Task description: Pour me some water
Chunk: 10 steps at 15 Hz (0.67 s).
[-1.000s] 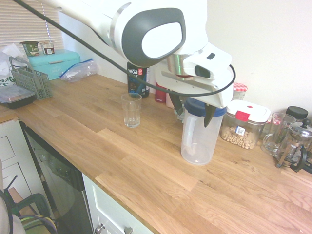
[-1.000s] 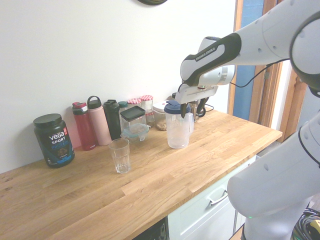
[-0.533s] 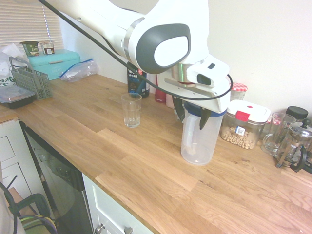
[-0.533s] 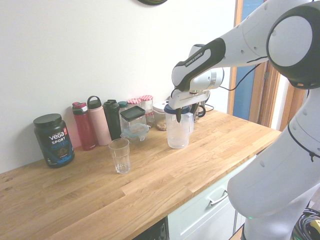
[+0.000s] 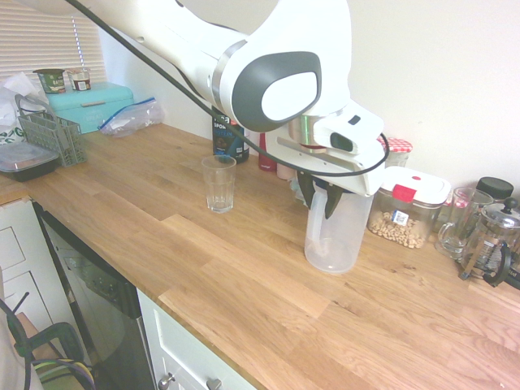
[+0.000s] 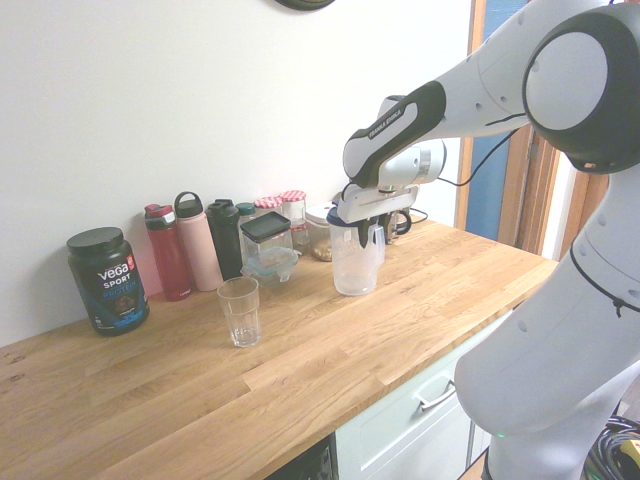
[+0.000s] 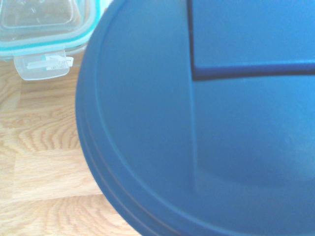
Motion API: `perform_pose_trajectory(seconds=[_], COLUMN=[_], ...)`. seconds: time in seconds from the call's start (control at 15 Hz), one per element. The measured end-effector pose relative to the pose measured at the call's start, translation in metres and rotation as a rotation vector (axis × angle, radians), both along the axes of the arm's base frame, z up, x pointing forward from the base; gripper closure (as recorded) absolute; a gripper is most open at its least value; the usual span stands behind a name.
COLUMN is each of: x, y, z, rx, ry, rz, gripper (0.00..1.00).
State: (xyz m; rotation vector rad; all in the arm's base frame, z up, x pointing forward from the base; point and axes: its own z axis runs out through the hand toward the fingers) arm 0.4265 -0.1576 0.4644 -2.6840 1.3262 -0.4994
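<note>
A clear plastic pitcher (image 5: 335, 236) (image 6: 355, 270) with a dark blue lid (image 7: 197, 123) stands on the wooden counter (image 5: 244, 276). The water inside it is too faint to make out through the walls. My gripper (image 5: 322, 197) (image 6: 358, 232) comes down from above, its dark fingers drawn close together on the pitcher's upper part just under the lid. An empty drinking glass (image 5: 218, 183) (image 6: 239, 311) stands upright on the counter, well apart from the pitcher, on the side towards the black tub.
A lidded box of chickpeas (image 5: 404, 207), a glass mug (image 5: 459, 221) and a French press (image 5: 494, 240) stand near the pitcher. A black tub (image 6: 107, 280), several bottles (image 6: 200, 240) and a teal-rimmed box (image 6: 268, 245) line the wall. A dish rack (image 5: 53, 134) sits far off.
The gripper came down over the pitcher's top and its fingers went from wide apart to close together on it. The pitcher shifted slightly. The glass stayed put.
</note>
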Motion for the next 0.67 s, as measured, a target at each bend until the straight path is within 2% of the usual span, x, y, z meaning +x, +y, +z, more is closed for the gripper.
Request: perform_pose_trajectory(seconds=[0.53, 0.67], x=[-0.006, -0.013], y=[-0.005, -0.005], z=[0.000, 0.013], rx=[-0.003, -0.011], ry=[-0.002, -0.010], rz=[-0.010, 0.001], gripper=[1.00, 1.00])
